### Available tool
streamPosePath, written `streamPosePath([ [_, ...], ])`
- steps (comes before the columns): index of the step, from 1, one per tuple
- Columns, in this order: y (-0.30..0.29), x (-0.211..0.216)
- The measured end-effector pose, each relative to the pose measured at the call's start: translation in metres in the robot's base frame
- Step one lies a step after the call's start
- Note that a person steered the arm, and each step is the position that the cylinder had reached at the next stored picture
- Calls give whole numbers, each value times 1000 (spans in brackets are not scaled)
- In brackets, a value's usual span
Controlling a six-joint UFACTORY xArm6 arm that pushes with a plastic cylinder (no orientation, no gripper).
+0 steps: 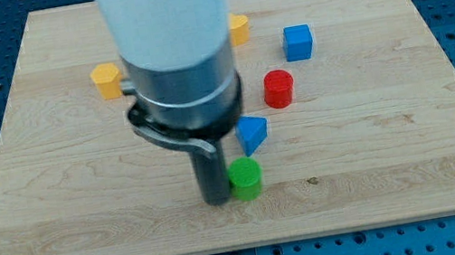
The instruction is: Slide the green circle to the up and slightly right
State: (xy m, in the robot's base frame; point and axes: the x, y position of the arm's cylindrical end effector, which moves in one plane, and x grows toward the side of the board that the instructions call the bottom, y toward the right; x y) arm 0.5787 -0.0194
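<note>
The green circle, a short green cylinder, sits on the wooden board toward the view's bottom centre. My tip is at the end of the dark rod, right against the green circle's left side, touching or nearly touching it. A blue block with a pointed shape lies just above the green circle, slightly to the right. The arm's large white and grey body hides the board above the tip.
A red cylinder stands above right of the blue block. A blue cube is further up right. A yellow block lies at upper left; another yellow block shows partly behind the arm.
</note>
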Motion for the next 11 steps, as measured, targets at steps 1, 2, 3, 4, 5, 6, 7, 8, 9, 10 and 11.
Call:
streamPosePath([
  [1, 34, 7],
  [2, 61, 7],
  [3, 73, 7],
  [4, 60, 7],
  [5, 39, 1],
  [6, 37, -8],
  [7, 40, -8],
  [8, 54, -8],
  [9, 79, -8],
  [10, 88, -8],
  [11, 88, -8],
])
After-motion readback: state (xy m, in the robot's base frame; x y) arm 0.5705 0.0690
